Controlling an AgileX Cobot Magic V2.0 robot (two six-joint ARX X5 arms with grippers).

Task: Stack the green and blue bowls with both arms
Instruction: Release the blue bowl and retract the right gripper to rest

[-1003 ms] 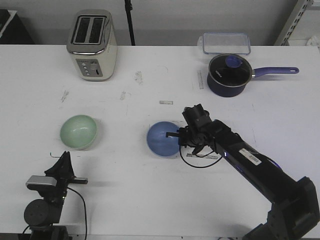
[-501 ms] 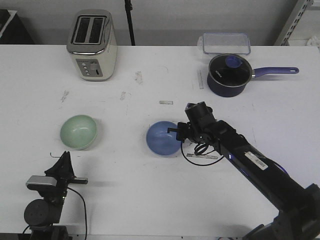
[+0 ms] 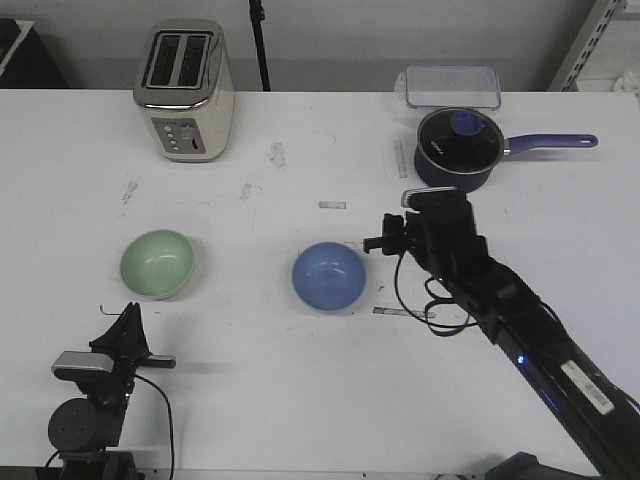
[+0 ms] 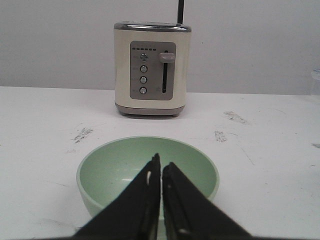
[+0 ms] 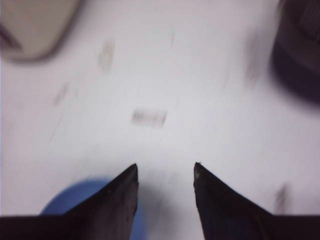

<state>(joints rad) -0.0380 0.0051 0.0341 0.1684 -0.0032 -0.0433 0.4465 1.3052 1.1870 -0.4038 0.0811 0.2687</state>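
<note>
The pale green bowl [image 3: 157, 263] sits on the white table at the left. The light blue bowl [image 3: 329, 277] sits near the middle. My left gripper [image 3: 128, 320] is shut and empty at the front left, just short of the green bowl. In the left wrist view the shut gripper [image 4: 161, 166] points at the green bowl [image 4: 110, 172]. My right gripper [image 3: 378, 243] hovers just right of the blue bowl and apart from it. In the blurred right wrist view it [image 5: 165, 167] is open and empty, with the blue bowl [image 5: 67, 200] partly behind one finger.
A cream toaster [image 3: 185, 90] stands at the back left and also shows in the left wrist view [image 4: 152, 67]. A dark navy saucepan [image 3: 458, 148] with a glass lid and long handle stands at the back right. A clear lidded box [image 3: 452, 86] lies behind it.
My right gripper has left the blue bowl's right rim, moving right and away from it. The blue bowl stays on the table. The left arm has not moved.
</note>
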